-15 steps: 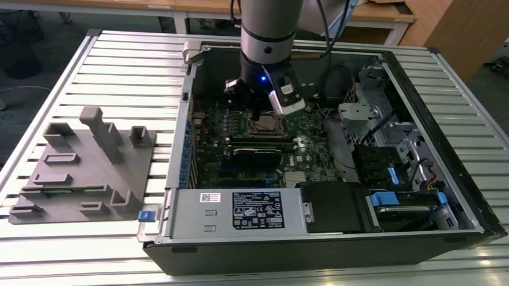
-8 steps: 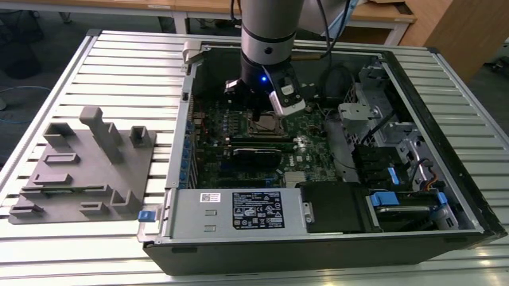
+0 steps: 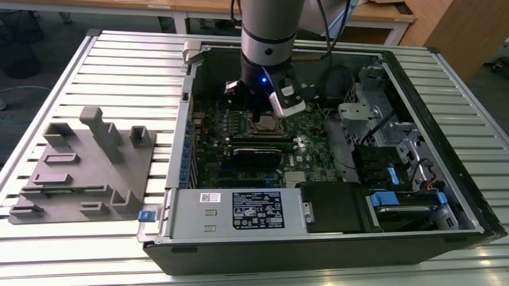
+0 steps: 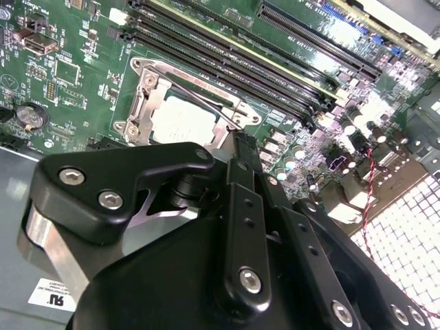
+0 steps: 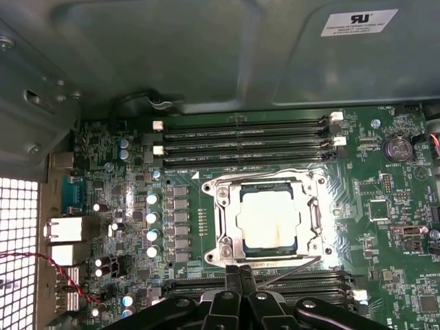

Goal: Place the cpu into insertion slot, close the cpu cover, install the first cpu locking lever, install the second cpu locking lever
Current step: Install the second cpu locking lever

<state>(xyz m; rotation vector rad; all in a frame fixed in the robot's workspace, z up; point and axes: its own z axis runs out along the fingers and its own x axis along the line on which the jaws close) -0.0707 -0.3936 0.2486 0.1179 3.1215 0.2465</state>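
So the whole setup sits on a ribbed metal table (image 3: 119, 65) made of long silvery slats, with wooden desks (image 3: 382, 15) in the room behind it. An open black computer case (image 3: 445, 226) lies on its side on that table, and off toward the exterior view's left there's a grey plastic fixture block (image 3: 83, 170) with little posts and pockets, well apart from the arm.

Inside the case is the green motherboard (image 5: 371, 179). The cpu (image 5: 268, 218) is already sitting in the insertion slot (image 5: 223, 237), pale silver top facing up, and the cpu cover (image 5: 311, 223) looks folded down flat around it like a shiny frame. A thin wire locking lever (image 4: 196, 93) runs along one edge of the socket, and in the second wrist view it's angled up a bit over the frame rather than tucked flat. Long black memory slots (image 5: 240, 141) run on both sides of the socket.

The gripper (image 5: 240, 278) hangs right at the socket's edge, fingers pressed together with no gap, tips just beside that wire lever. Can't tell if they're actually touching it
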